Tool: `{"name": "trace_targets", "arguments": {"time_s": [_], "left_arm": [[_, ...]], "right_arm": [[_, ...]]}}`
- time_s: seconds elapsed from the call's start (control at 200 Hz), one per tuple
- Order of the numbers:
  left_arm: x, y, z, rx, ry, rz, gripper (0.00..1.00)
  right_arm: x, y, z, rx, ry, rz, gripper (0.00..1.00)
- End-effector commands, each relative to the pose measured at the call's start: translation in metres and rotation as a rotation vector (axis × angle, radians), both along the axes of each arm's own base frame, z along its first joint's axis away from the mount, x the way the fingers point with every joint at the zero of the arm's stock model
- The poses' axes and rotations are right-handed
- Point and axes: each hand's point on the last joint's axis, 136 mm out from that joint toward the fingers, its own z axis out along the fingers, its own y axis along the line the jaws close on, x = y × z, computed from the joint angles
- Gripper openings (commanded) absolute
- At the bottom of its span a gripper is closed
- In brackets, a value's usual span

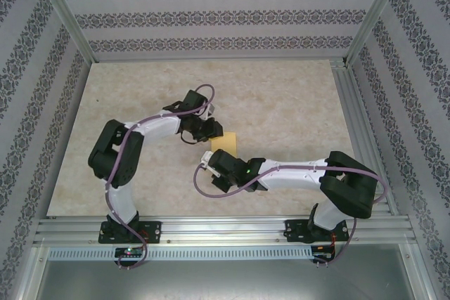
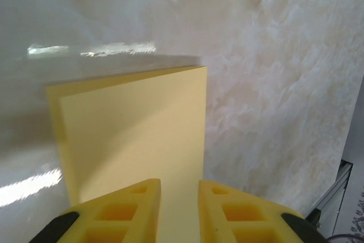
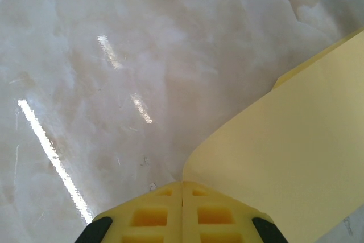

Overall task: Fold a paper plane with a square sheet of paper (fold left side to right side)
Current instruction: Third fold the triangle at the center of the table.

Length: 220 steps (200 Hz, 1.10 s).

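Yellow paper [image 2: 136,123], folded, below left tool [image 2: 179,185], beside right tool [image 3: 182,186]

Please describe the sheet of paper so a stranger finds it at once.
Start from the pale stone-patterned table. Near its middle the left arm and right arm almost meet, with the sheet of paper between their tips. Unlike the black-and-white arms, it is pale yellow.

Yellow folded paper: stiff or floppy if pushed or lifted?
Probably floppy: the square sheet of paper curves beside the right end effector. It looks thin, so it is likely light and may slide on the glossy table.
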Motion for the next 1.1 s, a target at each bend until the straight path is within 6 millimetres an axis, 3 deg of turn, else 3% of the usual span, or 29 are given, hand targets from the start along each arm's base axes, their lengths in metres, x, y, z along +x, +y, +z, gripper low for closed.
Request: {"name": "trace_targets", "arguments": {"time_s": [0.0,0.18,0.505,0.924,1.094], "left_arm": [[0.000,-0.020,-0.001,-0.024,-0.020,-0.081,0.23],[-0.003,-0.017,-0.036,0.029,0.031,-0.084,0.19],[-0.012,-0.009,-0.064,0.095,0.068,-0.102,0.17],[-0.014,-0.010,-0.070,0.115,0.077,-0.111,0.15],[-0.015,-0.011,-0.069,0.116,0.075,-0.112,0.14]], "right_arm": [[0.002,0.003,0.005,0.037,0.010,-0.018,0.00],[0.002,0.004,0.003,0.040,0.026,-0.017,0.00],[0.006,0.002,0.004,0.114,0.143,-0.054,0.00],[0.049,-0.032,0.000,0.220,0.295,-0.234,0.00],[0.057,-0.041,-0.007,0.251,0.353,-0.277,0.00]]}}
